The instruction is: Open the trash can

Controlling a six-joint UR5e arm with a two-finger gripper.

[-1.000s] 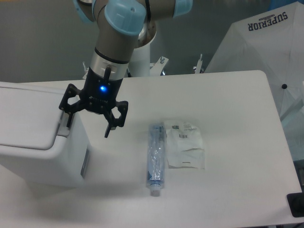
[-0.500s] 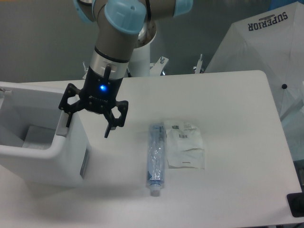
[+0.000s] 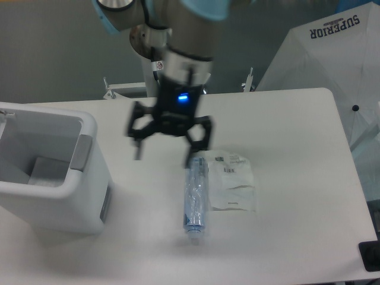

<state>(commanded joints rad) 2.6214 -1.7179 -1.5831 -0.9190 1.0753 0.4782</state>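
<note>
At table's left: trash can (image 3: 56,196) upright, mouth facing up.

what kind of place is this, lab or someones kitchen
Most likely a robotics lab or test bench, not a kitchen. An industrial arm with its gripper hangs over a plain white table set with a few test items: an open trash can, a plastic bottle and a clear packet.

The trash can (image 3: 50,172) stands open on the bench (image 3: 297,119), well to the left of the gripper (image 3: 163,153), whose jaws hang spread and empty. Just below the jaws lie a plastic bottle (image 3: 195,196) and a clear packet (image 3: 231,181).
</note>
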